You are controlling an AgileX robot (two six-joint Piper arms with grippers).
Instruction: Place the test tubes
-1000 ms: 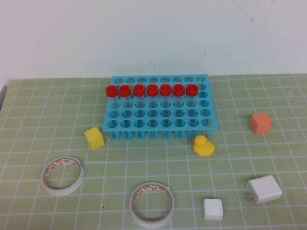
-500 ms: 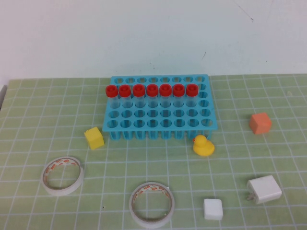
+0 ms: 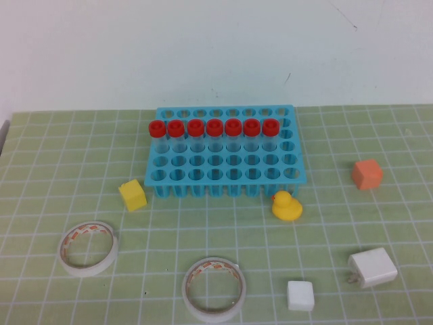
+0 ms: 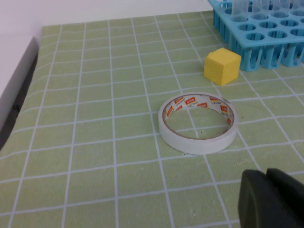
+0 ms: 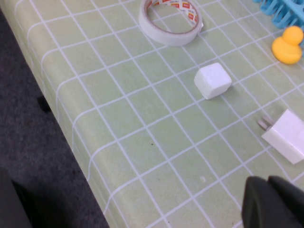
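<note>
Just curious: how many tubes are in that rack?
7 red-capped test tubes, side by side in one blue rack row, from its left; none seem hidden. Left gripper, right gripper: shut, nearer front.

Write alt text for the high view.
Blue rack on a green grid mat holds seven red-capped test tubes in one row. Scattered around: yellow cube, duck, orange cube, two tape rolls, white cube, white charger. Left claw and right claw, both shut, sit outside this view, near the mat's front edge.
</note>
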